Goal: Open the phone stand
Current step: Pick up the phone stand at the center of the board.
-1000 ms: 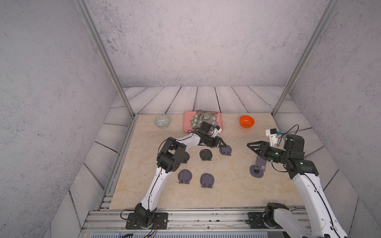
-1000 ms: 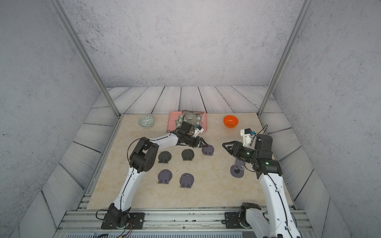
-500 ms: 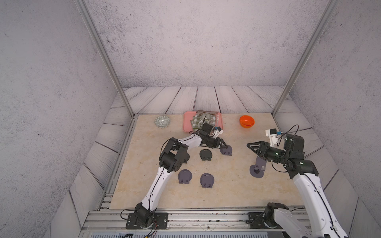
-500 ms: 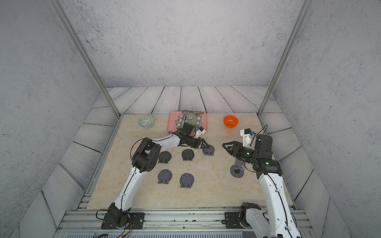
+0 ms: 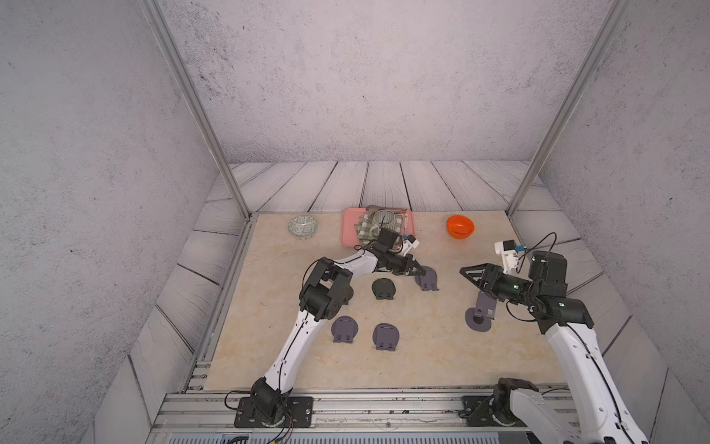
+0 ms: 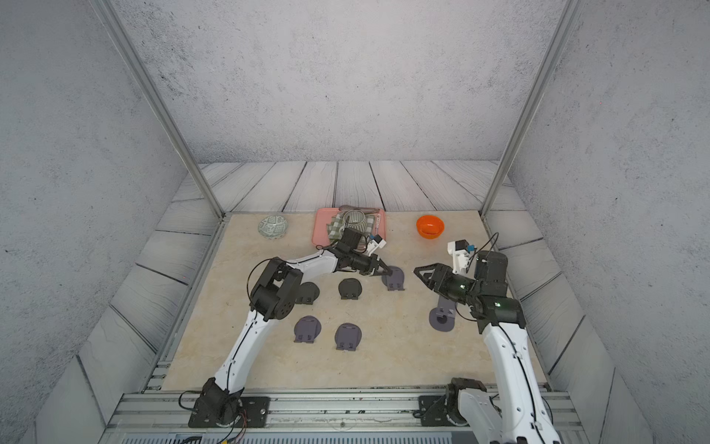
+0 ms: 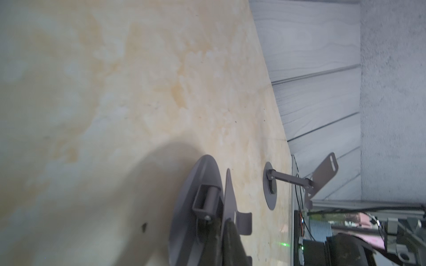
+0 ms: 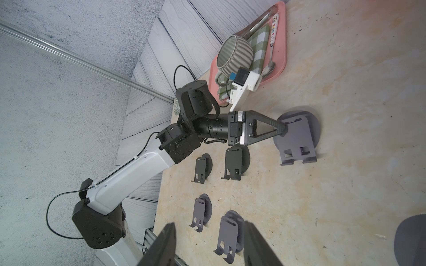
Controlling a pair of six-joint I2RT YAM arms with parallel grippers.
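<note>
Left end effector (image 5: 422,272) pinched on phone stand (image 5: 429,280), 4 folded stands (image 5: 384,288) beside, tray (image 5: 349,232) behind.

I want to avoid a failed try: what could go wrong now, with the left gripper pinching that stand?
1. The left gripper pinches only the thin plate edge of the stand; it may slip off.
2. Nothing holds the base down: the right gripper hangs open, apart, so the whole stand may lift or slide instead of unfolding.

White-shelled arms (image 5: 297,342), black joints (image 5: 322,296), looping black cables (image 8: 47,213) — left pincer (image 8: 285,129) black, triangular, trussed
</note>
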